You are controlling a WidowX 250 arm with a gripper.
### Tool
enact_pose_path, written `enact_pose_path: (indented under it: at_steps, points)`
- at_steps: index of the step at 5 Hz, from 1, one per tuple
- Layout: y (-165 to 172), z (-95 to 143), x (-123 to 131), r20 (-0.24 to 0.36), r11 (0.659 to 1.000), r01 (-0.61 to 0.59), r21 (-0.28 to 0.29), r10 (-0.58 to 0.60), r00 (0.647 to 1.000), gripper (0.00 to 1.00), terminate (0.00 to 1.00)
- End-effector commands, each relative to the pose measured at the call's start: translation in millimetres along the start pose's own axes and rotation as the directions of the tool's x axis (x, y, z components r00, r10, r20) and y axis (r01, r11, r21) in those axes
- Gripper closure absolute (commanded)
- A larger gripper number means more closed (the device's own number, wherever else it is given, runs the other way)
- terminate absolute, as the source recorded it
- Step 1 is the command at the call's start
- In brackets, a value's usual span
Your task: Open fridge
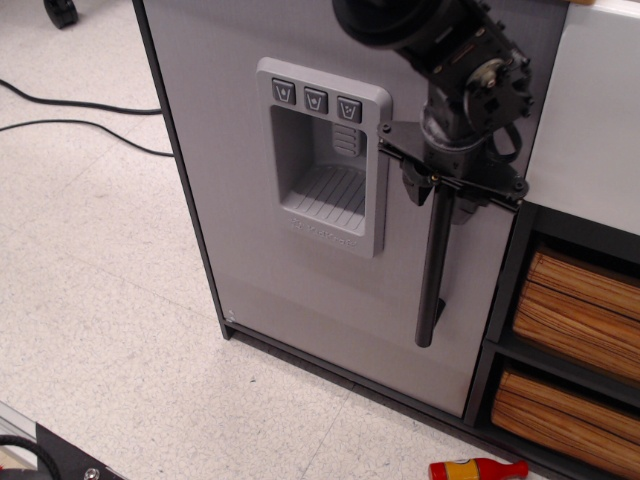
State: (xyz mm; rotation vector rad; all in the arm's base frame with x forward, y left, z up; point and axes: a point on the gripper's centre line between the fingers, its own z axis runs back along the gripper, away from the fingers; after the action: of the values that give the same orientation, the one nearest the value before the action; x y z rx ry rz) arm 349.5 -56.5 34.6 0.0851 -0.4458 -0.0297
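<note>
The fridge [240, 200] stands upright with its brushed light-grey door closed inside a dark frame. A raised grey dispenser panel [320, 160] with three buttons sits on the door. The vertical black bar handle [432, 280] runs down the door's right side. My black gripper [441, 198] hangs over the top of the handle. Its two fingers [412, 188] straddle the bar, one on each side. The jaws look open, with small gaps to the bar. The fridge's interior is hidden.
A white-fronted cabinet [590, 110] with wooden-slat drawers [580, 300] stands right beside the fridge. A red and yellow toy bottle [478, 468] lies on the floor in front. Black cables [70, 105] cross the floor at left.
</note>
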Motion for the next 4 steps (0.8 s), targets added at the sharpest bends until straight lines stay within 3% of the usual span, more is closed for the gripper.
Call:
enact_pose_path:
  at_steps: [1, 3, 4]
  points:
    - [23, 30, -13, 0.057, 1.000, -0.018, -0.002, 0.018, 0.998, 1.00, 0.00]
    - [57, 53, -53, 0.035, 0.999, -0.021, -0.033, 0.022, 0.999, 1.00, 0.00]
    - [70, 60, -69, -0.081, 0.997, -0.072, 0.004, 0.072, 0.994, 0.00, 0.00]
